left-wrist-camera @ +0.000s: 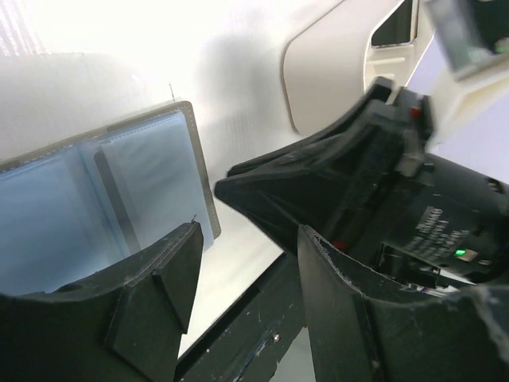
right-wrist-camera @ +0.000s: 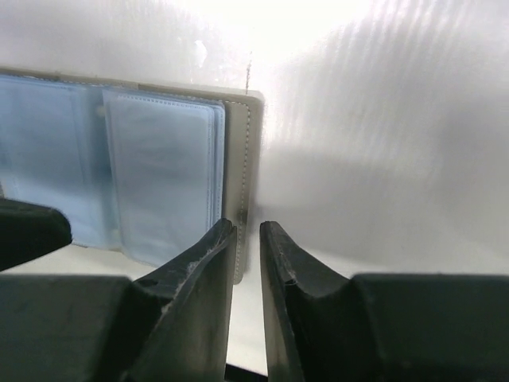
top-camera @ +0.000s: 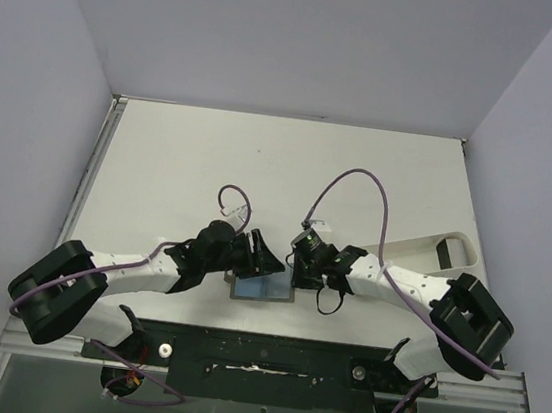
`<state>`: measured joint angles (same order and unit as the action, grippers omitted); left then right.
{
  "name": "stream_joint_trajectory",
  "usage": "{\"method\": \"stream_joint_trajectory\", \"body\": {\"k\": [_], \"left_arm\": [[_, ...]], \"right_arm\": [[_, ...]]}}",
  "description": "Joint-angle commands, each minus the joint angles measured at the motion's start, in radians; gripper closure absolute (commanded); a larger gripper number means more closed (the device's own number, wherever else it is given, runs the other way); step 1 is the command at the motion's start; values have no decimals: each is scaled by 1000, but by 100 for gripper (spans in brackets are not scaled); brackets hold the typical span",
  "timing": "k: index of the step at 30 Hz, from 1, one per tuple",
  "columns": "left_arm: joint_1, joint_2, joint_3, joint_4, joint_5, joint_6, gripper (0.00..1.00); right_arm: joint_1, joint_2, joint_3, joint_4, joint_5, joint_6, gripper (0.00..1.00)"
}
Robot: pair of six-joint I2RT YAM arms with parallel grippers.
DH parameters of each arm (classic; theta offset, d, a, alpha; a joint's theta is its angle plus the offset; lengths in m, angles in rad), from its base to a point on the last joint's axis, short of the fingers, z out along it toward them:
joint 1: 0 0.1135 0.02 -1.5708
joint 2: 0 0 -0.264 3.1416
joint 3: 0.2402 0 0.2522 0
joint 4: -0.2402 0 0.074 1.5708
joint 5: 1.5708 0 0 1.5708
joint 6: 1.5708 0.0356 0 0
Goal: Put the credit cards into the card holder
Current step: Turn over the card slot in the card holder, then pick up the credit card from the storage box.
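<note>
The card holder (top-camera: 264, 289) lies open near the table's front edge, light blue lining up, also in the left wrist view (left-wrist-camera: 103, 191) and the right wrist view (right-wrist-camera: 119, 175). My left gripper (top-camera: 262, 253) hovers over its far edge, jaws part open and empty (left-wrist-camera: 248, 231). My right gripper (top-camera: 299, 266) is low at the holder's right edge; its jaws (right-wrist-camera: 248, 227) stand a narrow slit apart with nothing between them, the stitched edge showing behind the gap. One dark credit card (top-camera: 449, 253) lies in the white tray (left-wrist-camera: 395, 24). I cannot tell whether a card is inside the holder.
The white oblong tray (top-camera: 422, 247) lies at the right, behind my right arm, and shows at the top of the left wrist view (left-wrist-camera: 334, 72). The two grippers are close together above the holder. A black base rail (top-camera: 257, 360) runs along the near edge.
</note>
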<state>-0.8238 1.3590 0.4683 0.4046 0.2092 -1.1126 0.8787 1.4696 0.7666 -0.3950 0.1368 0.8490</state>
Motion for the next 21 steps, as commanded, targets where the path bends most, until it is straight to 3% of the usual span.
{"method": "stream_joint_trajectory", "body": {"k": [1,8,15,21], "left_arm": [[-5,-22,40,-13,-34,52,50],[4,-90,128,-289,-128,183,50],[41,-157,155,-407,-147,276,50],[140,-206,99,-393,-7,310,50]], "right_arm": [[-21,-108,69,-58,84,-25,78],[-71,-238,131,-96,153,-198,72],[-293,-248,246,-190,201,-414,69],[-521,-222,319,-246,221,-618,67]]}}
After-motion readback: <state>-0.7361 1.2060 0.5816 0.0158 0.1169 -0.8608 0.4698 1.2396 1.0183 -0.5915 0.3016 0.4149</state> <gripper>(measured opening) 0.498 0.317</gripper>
